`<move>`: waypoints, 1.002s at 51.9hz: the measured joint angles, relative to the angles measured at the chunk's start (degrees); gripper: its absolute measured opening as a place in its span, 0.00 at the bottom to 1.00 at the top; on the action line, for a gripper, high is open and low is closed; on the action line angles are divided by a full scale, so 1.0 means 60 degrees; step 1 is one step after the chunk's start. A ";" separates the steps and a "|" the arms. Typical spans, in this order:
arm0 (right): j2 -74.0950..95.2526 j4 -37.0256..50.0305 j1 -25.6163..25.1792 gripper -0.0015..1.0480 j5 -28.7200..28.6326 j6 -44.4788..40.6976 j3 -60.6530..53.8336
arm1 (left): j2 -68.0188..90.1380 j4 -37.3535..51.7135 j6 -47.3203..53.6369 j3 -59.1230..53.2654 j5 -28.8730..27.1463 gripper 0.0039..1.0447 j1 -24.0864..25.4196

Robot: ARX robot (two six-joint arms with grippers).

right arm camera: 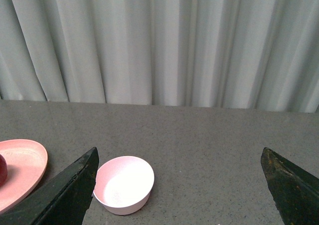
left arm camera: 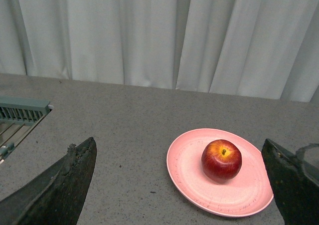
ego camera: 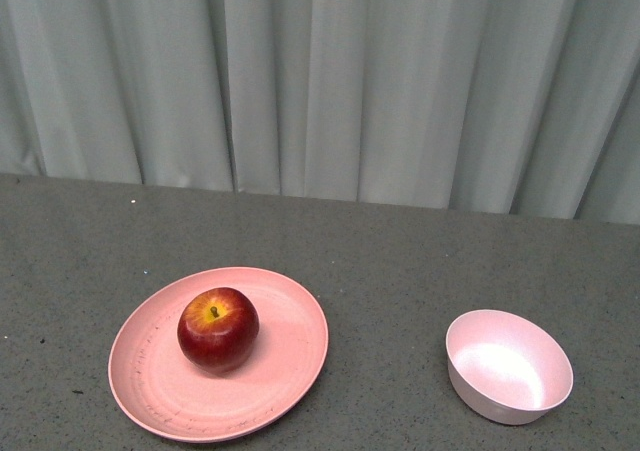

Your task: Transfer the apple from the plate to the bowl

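Front view first: a round, glossy dark red apple (ego camera: 218,329) with a yellow-orange patch around its stem sits on a wide, shallow, salmon-pink matte plate (ego camera: 290,346) in the lower left of the frame. The apple is upright, stem pointing up, near the plate's middle. Over in the lower right of the frame there's a small, deep-sided, pale pink-lilac matte bowl (ego camera: 508,366) with nothing in it. It's well apart from the plate, with bare tabletop between the two. Both stand on a speckled dark grey table (ego camera: 400,251), and a pleated pale grey-white curtain (ego camera: 320,81) fills the upper half of the frame. Neither arm shows up in this view.

The left gripper (left arm camera: 178,140) is spread wide, its two dark fingers (left arm camera: 65,185) far apart with nothing held between them. Its wrist camera looks out between them at the apple on the plate, which lies beyond the fingertips, untouched. A grey-green slatted piece of hardware (left arm camera: 22,110) pokes in at the edge of that shot; what it is can't be made out.

The right gripper (right arm camera: 179,149) is the same deal: jaws wide apart and empty. Its wrist camera catches the bowl on the table just beside one finger, plus part of the plate's rim and a sliver of the apple further along.
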 joint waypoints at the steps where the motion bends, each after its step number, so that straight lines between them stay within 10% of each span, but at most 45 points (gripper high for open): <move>1: 0.0000 0.0000 0.0000 0.91 0.0000 0.0000 0.0000 | 0.0000 0.0000 0.0000 0.0004 0.0000 0.94 0.0004; 52: 0.0000 0.0000 0.0000 0.91 0.0000 0.0000 0.0000 | 0.0000 0.0000 0.0000 0.0000 0.0000 0.94 0.0004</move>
